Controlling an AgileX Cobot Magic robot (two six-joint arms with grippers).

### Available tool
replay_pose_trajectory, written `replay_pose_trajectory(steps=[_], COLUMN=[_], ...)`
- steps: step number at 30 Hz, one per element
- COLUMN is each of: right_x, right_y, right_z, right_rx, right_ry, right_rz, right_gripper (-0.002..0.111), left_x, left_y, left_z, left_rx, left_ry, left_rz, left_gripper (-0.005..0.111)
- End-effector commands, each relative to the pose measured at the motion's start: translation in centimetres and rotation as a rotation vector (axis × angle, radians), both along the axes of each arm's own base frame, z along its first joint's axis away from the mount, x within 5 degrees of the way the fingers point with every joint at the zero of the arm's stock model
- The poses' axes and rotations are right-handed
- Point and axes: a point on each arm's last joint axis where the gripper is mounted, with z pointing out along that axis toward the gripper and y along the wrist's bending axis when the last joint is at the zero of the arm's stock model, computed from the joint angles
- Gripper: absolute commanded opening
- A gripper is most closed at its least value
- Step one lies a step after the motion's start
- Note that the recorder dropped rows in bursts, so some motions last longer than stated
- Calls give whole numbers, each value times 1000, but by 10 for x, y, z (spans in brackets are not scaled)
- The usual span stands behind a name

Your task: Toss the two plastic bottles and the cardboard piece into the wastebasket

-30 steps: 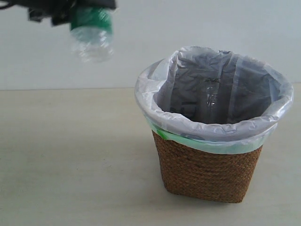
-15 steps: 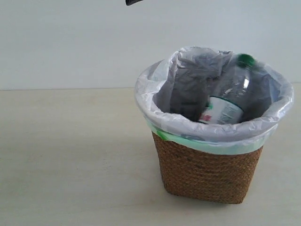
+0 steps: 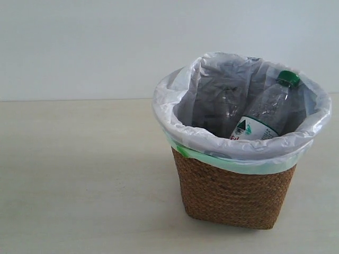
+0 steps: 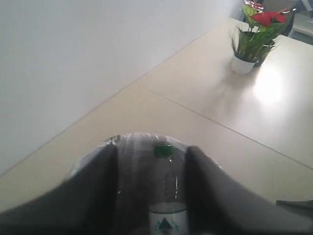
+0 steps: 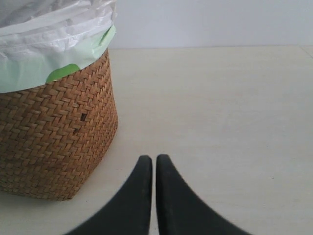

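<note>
Half a second on, the clear plastic bottle with green cap and green-and-white label [image 3: 265, 108] has settled lower inside the brown woven wicker wastebasket [image 3: 233, 196] — cap leaning at the rim. A second clear bottle [image 3: 229, 105] shows faintly beside it. The left gripper [image 4: 151, 148] hangs above, about half open and empty; the right gripper [image 5: 153, 159], pinched together on nothing, sits beside the basket. The cardboard piece is out of view — best located first, then released over the basket's middle. The label bears a green triangle; its writing is unreadable.
</note>
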Motion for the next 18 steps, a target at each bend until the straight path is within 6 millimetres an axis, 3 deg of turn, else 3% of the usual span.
replay_pose_trajectory(steps=[1,6,12,15,18], right_x=[0,0,0,0,0], right_y=[-1,-1,-1,-1,-1], right_z=[1,1,1,1,1], right_rx=[-9,-9,-9,-9,-9], right_ry=[-13,-13,-13,-13,-13], right_rz=[-6,-6,-6,-6,-6], right_gripper=[0,0,0,0,0], left_x=[-29,-64,-96,-122,-135], left_y=[20,47,73,97,110], left_z=[25,44,49,42,30], left_rx=[65,93,-2,-113,-172], left_ry=[-109,-194,-312,-420,-472], left_rz=[21,102,214,339,412], left_gripper=[4,4,4,4,4])
